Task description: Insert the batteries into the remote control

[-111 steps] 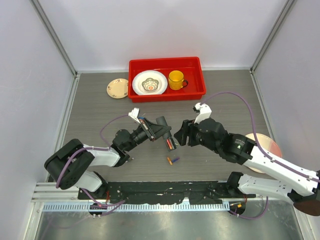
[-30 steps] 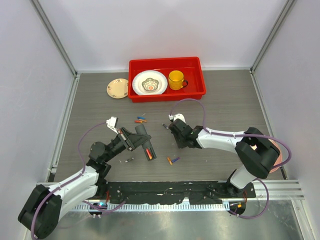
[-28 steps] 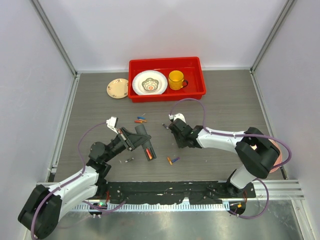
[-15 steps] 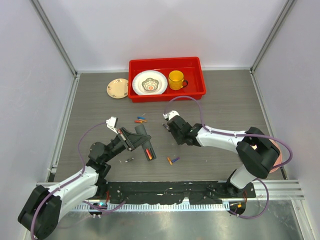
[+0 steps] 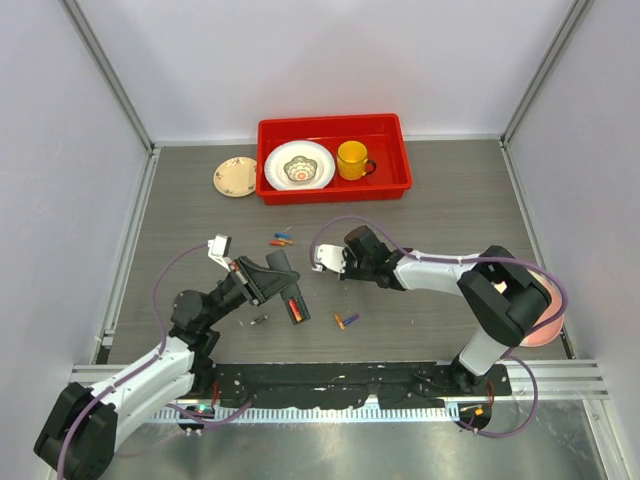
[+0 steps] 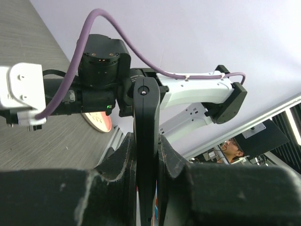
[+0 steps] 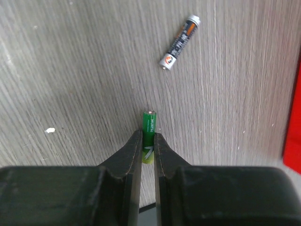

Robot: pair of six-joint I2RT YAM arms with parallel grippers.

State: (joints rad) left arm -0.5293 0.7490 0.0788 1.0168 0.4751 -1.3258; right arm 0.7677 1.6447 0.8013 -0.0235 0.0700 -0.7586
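Note:
The black remote control (image 5: 291, 296) is tilted above the table, my left gripper (image 5: 262, 280) shut on its edges; an orange-red battery shows in its lower end. In the left wrist view the remote (image 6: 146, 127) stands upright between the fingers (image 6: 123, 160). My right gripper (image 5: 350, 262) hovers just right of the remote, shut on a green battery (image 7: 149, 127) that sticks out past its fingertips. A grey and black battery (image 7: 178, 42) lies on the table beyond it. More batteries lie loose: an orange and purple pair (image 5: 346, 321), a small cluster (image 5: 281, 239) and a grey one (image 5: 258, 320).
At the back stands a red tray (image 5: 390, 185) holding a white bowl (image 5: 299, 166) and a yellow mug (image 5: 352, 159). A small beige plate (image 5: 235, 177) lies left of the tray. A pink plate (image 5: 548, 325) sits under the right arm's elbow.
The right wrist has turned and come down close to the table, its white camera mount now facing the remote. The left arm has shifted slightly left with the remote still held.

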